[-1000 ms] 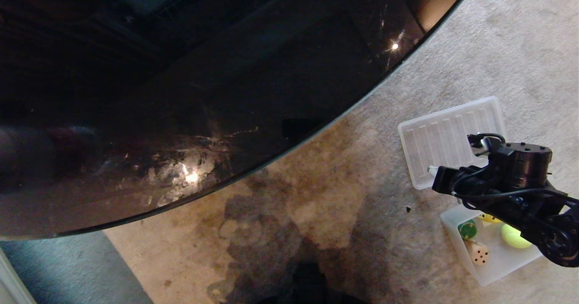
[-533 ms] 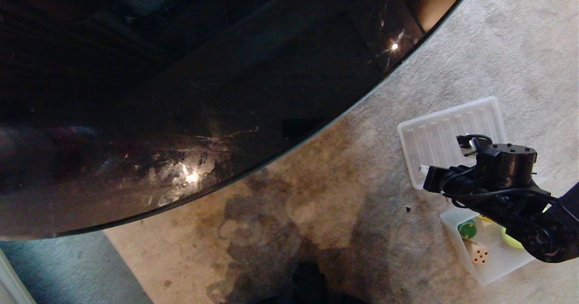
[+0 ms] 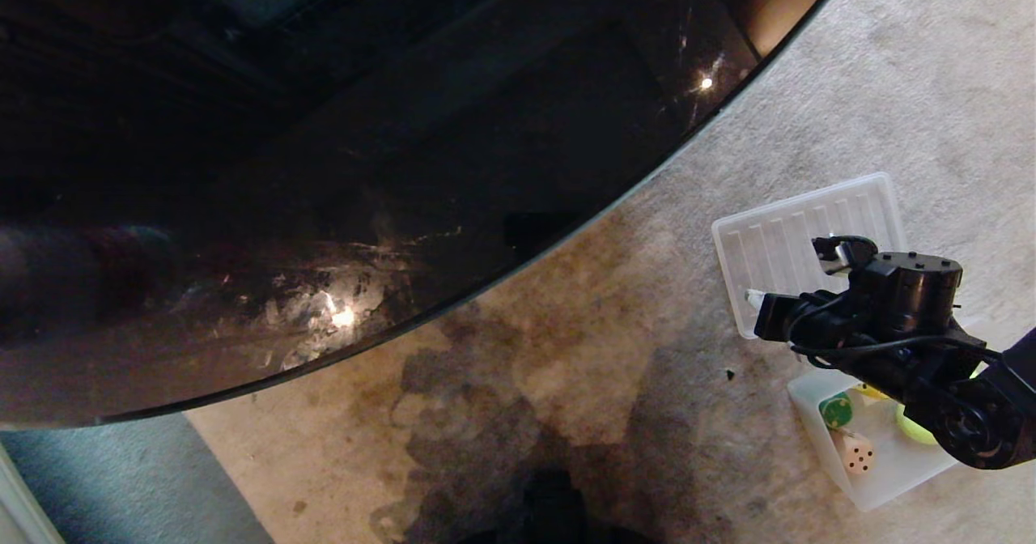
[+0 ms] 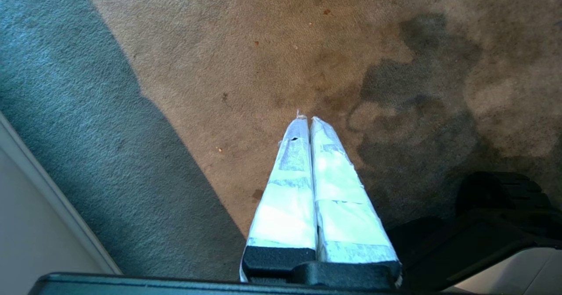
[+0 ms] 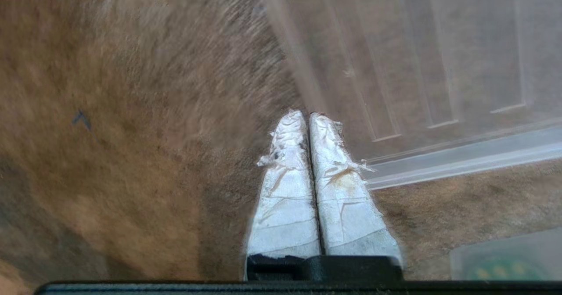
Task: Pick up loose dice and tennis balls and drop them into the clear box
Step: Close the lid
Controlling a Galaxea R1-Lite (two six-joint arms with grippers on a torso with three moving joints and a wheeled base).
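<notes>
The clear box (image 3: 890, 483) sits on the carpet at the lower right. Inside it lie a dark green die (image 3: 835, 409), a tan die (image 3: 858, 452), a sliver of a yellow die (image 3: 872, 392) and a tennis ball (image 3: 908, 429), the last two largely hidden by my right arm. My right gripper (image 5: 306, 116) is shut and empty, hovering over the carpet at the near edge of the ribbed lid (image 5: 417, 66), beside the box. No loose dice or balls show on the floor. My left gripper (image 4: 306, 120) is shut and parked above bare carpet.
A big dark glossy round table (image 3: 364, 163) fills the upper left of the head view. The ribbed translucent lid (image 3: 797, 240) lies flat just beyond the box. A small dark speck (image 3: 730, 374) marks the stained carpet.
My right arm has drifted left and slightly away from over the box toward the lid's near edge. Its fingers stay together. The left arm has not moved.
</notes>
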